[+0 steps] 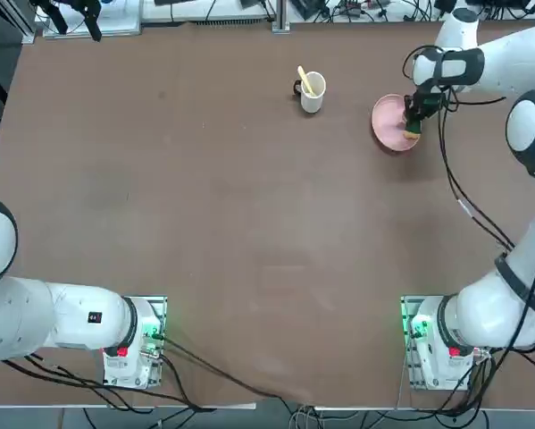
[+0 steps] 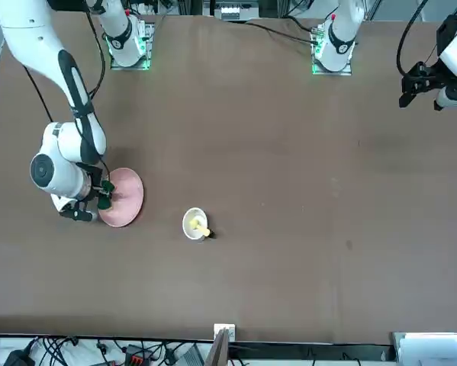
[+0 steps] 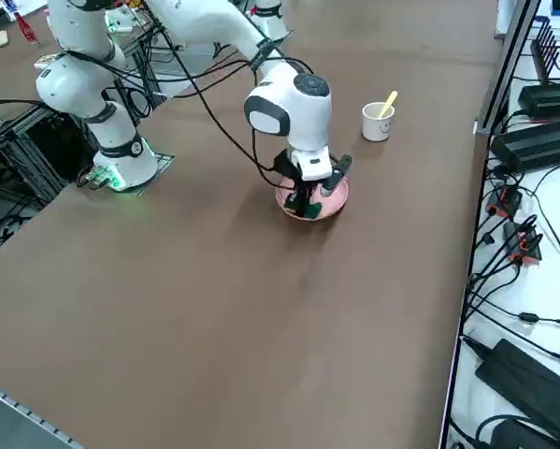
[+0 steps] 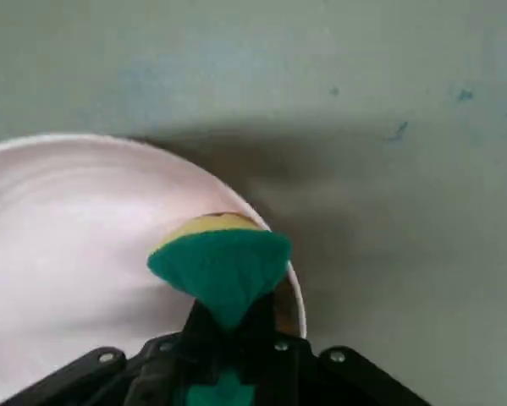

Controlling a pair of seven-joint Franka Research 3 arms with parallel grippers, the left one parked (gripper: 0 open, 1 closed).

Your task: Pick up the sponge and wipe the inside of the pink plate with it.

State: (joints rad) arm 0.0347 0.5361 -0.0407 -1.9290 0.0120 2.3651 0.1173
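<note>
Right, we had the right gripper (image 4: 228,338) clamped shut on the small green-and-yellow sponge block (image 4: 222,269), squeezed hard enough that the sponge flared out beyond the fingertips. Yellow layer faced the round, shallow pale pink plate (image 4: 75,220), green layer faced the wrist camera. Sponge sat directly below the gripper, just inside the plate's raised rim, at the edge nearer the right arm's side of the brown table (image 1: 204,223).

We judged the pinch across the middle was deliberate: it left the free ends of the sponge as the wiping face and kept the fingers off the dish. Gripper pointed roughly straight down over the plate in the side view, which suited pressing into the inside. Whether the sponge actually touched the plate surface, we couldn't tell.

White mug (image 1: 313,92) with the yellow utensil (image 1: 305,79) stood well apart from the gripper, clear of any wiping stroke.

Labels: no readable writing on sponge or plate. A small dark mark showed on the mug in the side view; we couldn't read it.
</note>
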